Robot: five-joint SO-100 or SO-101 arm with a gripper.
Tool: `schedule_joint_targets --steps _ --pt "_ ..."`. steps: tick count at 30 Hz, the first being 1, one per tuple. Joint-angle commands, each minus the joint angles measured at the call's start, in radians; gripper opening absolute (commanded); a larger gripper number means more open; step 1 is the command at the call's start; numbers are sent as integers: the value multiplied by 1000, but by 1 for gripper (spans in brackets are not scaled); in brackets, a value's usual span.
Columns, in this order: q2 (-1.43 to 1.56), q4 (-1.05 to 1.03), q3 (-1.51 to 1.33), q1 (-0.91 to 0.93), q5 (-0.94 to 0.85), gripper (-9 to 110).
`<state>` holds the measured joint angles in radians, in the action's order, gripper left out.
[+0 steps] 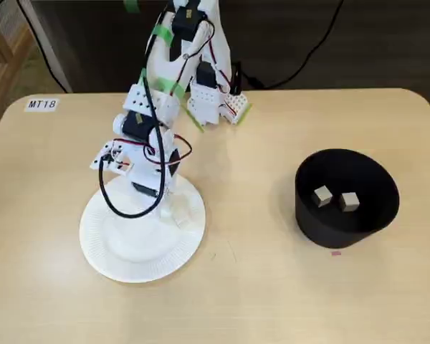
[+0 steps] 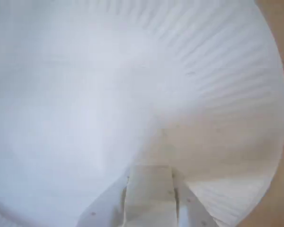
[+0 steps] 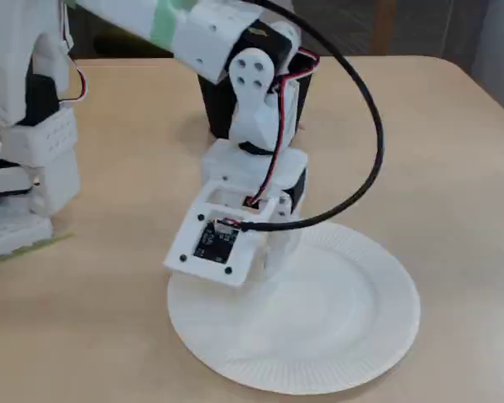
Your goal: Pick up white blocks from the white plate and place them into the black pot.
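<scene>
Two small off-white cube blocks (image 1: 322, 196) already lie in the matte black round pot (image 1: 347, 226). My gripper (image 2: 149, 182) is down on the ribbed white paper plate (image 1: 122, 251), fingers pinching something pale, apparently a third block; no others show.

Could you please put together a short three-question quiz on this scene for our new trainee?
1. How many white blocks can be seen inside the black pot in a fixed view?
2. True or false: the gripper hangs above the black pot.
3. In that same fixed view, where does the black pot stand relative to the white plate? A) to its left B) to its right C) on top of it

Key:
1. Two.
2. False; it is over the white plate.
3. B.
</scene>
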<state>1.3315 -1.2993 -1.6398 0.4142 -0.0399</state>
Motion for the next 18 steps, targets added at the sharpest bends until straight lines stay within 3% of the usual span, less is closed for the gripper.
schedule_joint_targets --steps 1,6,11,18 --pt "9 31 49 -3 8 -2" --pt "143 135 63 2 34 -2" --pt "407 293 66 -18 184 -2" --pt "641 273 118 -278 296 -2"
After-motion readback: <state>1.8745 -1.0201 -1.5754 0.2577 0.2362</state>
